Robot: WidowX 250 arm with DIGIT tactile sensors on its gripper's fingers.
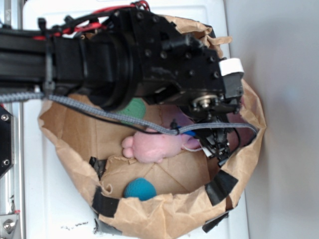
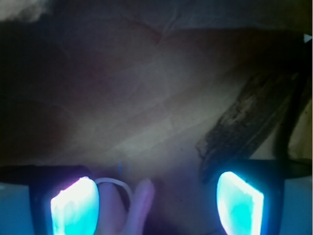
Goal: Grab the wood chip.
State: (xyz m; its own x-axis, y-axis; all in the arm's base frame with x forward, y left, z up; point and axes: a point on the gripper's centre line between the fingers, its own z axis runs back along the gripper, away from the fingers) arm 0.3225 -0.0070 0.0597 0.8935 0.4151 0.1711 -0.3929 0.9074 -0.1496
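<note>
1. A torn brown paper bag (image 1: 164,209) lies open on the white table (image 1: 60,209), patched with black tape.
2. Inside it – one pink plush toy (image 1: 154,145), one blue ball (image 1: 140,189) and one green ball (image 1: 133,108), half hidden under the arm.
3. The gripper (image 2: 156,198) reaches into the bag's right side; its jaws stand wide, with nothing between them.
4. One wood chip (image 2: 247,120) – dark, streaky – lies slanted on the paper floor, its lower end just above the right-hand glowing finger in the wrist view.
</note>
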